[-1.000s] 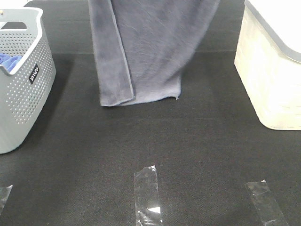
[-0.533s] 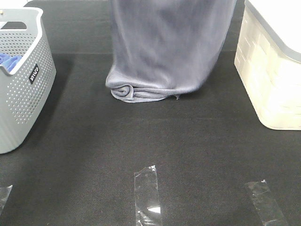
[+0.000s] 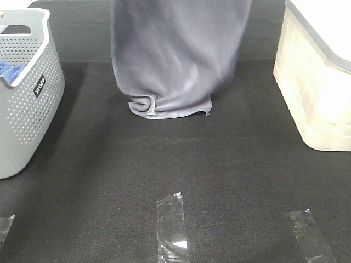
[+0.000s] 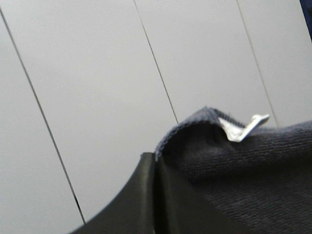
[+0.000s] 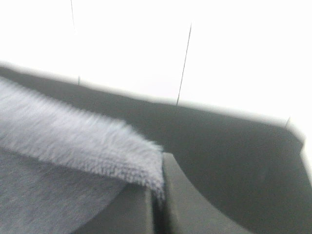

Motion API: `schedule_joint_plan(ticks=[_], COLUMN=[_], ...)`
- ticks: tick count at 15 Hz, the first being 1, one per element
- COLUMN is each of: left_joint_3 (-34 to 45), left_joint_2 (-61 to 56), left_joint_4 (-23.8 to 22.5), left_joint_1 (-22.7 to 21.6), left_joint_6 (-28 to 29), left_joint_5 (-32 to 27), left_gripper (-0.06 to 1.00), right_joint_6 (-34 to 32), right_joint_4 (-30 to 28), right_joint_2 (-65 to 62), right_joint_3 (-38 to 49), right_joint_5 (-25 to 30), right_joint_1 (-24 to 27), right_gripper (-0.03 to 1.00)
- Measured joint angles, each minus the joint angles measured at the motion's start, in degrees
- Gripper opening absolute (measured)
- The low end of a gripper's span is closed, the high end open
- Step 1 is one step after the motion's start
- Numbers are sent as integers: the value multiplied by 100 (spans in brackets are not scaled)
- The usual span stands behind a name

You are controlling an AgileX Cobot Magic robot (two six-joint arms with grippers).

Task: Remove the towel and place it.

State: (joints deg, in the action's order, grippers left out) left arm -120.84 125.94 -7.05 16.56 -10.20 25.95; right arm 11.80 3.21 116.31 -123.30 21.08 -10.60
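Observation:
The grey-lavender towel (image 3: 178, 55) hangs from above the exterior high view, and its bottom edge lies bunched and curled on the black table (image 3: 175, 164). Neither gripper shows in that view. In the left wrist view my left gripper (image 4: 155, 195) is shut on a hemmed corner of the towel (image 4: 243, 165), beside a small white label (image 4: 241, 129). The right wrist view has my right gripper (image 5: 157, 204) shut on another fluffy edge of the towel (image 5: 73, 141).
A grey perforated basket (image 3: 24, 93) with a bright blue cloth (image 3: 11, 69) inside stands at the left. At the right stands a cream bin (image 3: 315, 82) with a grey lid. Strips of clear tape (image 3: 173, 224) lie on the table's front part.
The hanging towel has come down, so its flat bottom edge now lies bunched and curled on the table. It swung right, then back left. Both grips hold.

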Motion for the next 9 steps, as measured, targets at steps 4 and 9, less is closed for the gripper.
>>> schedule_joint_plan(ticks=[4, 9], left_joint_3=[-773, -1335], left_joint_2=[0, 17], left_joint_4=[-23, -92], left_joint_1=[-183, -166], left_joint_6=[0, 246], left_joint_5=[619, -63], left_gripper=[0, 0], right_joint_6=[298, 298], right_joint_4=[6, -29], right_joint_2=[-470, -859], right_joint_3=[-292, -332], right_joint_5=[-1123, -487], right_joint_1=[-11, -57], right_gripper=[0, 0])
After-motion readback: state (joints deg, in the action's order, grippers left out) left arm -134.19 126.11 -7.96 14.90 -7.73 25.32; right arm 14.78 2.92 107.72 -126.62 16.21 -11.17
